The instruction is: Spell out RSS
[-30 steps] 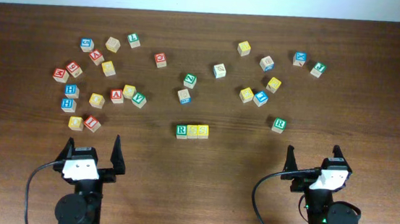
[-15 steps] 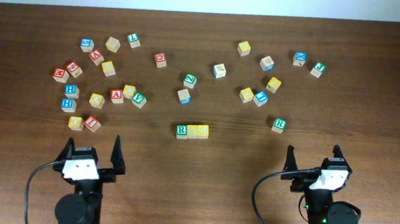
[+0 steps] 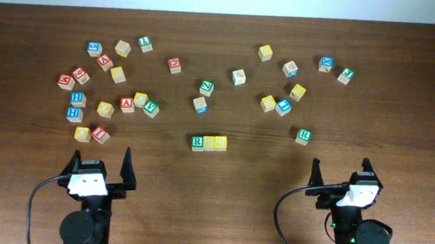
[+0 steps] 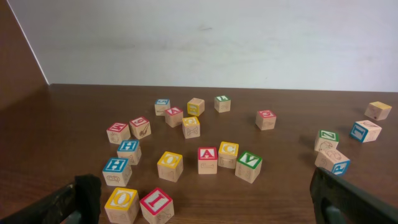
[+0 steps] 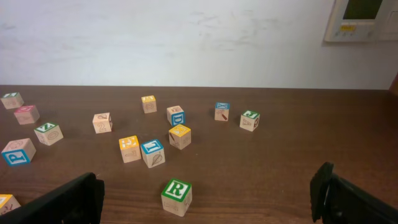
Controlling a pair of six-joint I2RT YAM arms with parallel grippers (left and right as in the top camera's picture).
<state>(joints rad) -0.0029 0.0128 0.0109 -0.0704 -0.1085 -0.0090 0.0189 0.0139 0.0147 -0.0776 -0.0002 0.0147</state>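
Observation:
Three wooden cubes stand side by side in a row at mid-table: a green R cube (image 3: 198, 142), then two yellow-faced cubes (image 3: 210, 143) (image 3: 220, 143) touching it on its right. My left gripper (image 3: 102, 159) sits open near the front edge, left of the row, with nothing between its fingers (image 4: 82, 196). At the front right, my right gripper (image 3: 340, 164) is open and empty too. A second green R cube (image 3: 303, 135) lies loose, and the right wrist view shows it (image 5: 176, 196) just ahead of the right gripper (image 5: 208, 202).
Several loose letter cubes are scattered at the back left, around a red I cube (image 3: 100, 135) and a yellow O cube (image 4: 122, 204). Several more lie at the back right near a blue cube (image 5: 153, 152). The wall runs behind the table's far edge.

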